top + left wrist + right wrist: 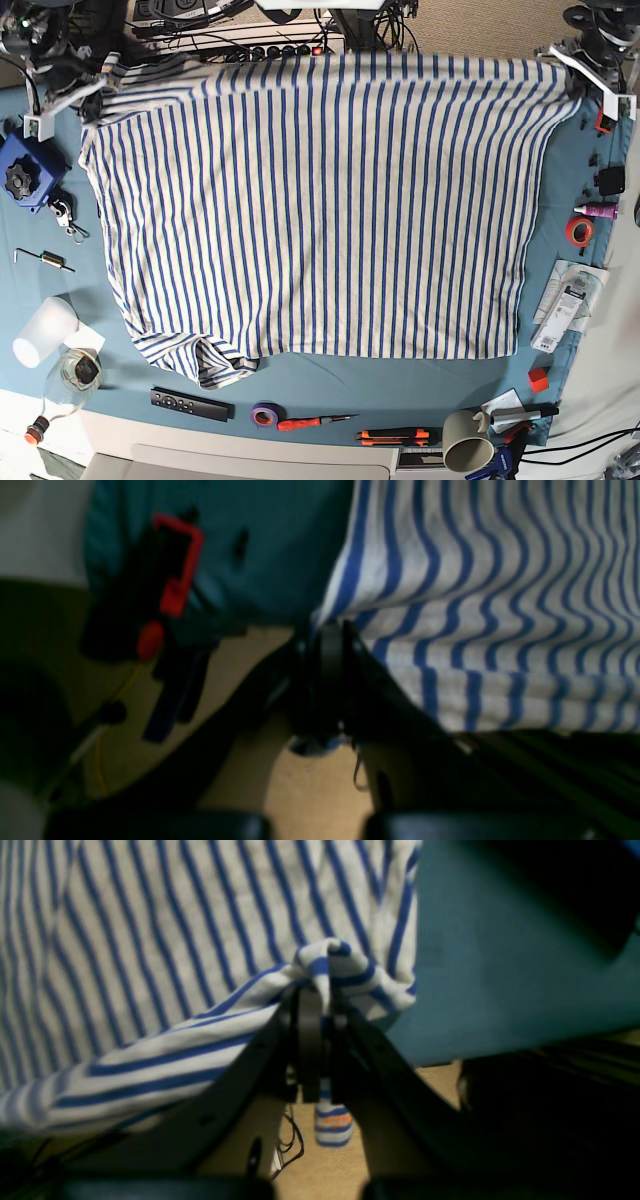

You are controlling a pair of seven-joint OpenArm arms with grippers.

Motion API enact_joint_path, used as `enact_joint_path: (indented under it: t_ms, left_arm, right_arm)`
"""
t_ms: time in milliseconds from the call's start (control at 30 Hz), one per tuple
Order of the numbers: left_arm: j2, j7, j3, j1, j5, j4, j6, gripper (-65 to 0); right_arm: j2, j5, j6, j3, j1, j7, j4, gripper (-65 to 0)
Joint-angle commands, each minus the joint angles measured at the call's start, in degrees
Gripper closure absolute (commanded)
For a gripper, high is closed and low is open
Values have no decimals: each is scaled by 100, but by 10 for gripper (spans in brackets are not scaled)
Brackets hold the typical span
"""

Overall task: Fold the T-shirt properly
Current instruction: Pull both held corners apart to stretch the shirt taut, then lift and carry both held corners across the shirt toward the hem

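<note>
The white T-shirt with thin blue stripes [320, 210] lies spread over the teal table cloth [330, 385], its far edge pulled taut along the table's back. My left gripper [572, 62] is shut on the shirt's far right corner; in the left wrist view its closed fingers [327, 650] pinch the striped edge [490, 605]. My right gripper [95, 82] is shut on the far left corner; in the right wrist view the fabric [330, 965] bunches over the closed fingers [312, 1040]. A crumpled sleeve [200, 355] lies at the near left.
Along the near edge lie a remote [190, 403], a purple tape roll [264, 414], cutters [395, 436] and a mug [462, 440]. On the left are a blue block [25, 170], a cup [45, 330] and a jar [75, 372]. On the right are orange tape [579, 231] and a packet [567, 305].
</note>
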Motion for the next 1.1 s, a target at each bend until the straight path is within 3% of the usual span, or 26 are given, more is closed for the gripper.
enact_joint_path:
  t_ms: [0, 167, 333, 600, 767, 900, 1067]
  left_arm:
    - [-61, -170, -44, -70, -26, 72, -55, 0]
    - [-61, -608, -44, -415, -37, 33, -142, 0]
    - [-63, -970, -44, -448, -42, 33, -146, 0]
    - [-61, -984, 411, -931, 13, -160, -162, 0]
    - [-61, -1154, 1071, -1207, 772, -243, -90, 0]
    - [-63, -1368, 1403, -1510, 1368, -264, 247, 0]
    - [-63, -1390, 1799, -1941, 1722, -776, 243, 0]
  right_arm:
    - [96, -57, -24, 2, 122, 120, 92, 0]
    - [98, -505, -28, -39, 562, 153, 92, 0]
    - [98, -577, -48, -66, 693, 319, 92, 0]
    - [96, -914, -175, -385, 756, 597, 92, 0]
    - [98, -1191, -236, -435, 1034, 782, 92, 0]
    - [98, -1464, -260, -435, 1235, 940, 48, 0]
    - [98, -1585, -260, -435, 1493, 1152, -457, 0]
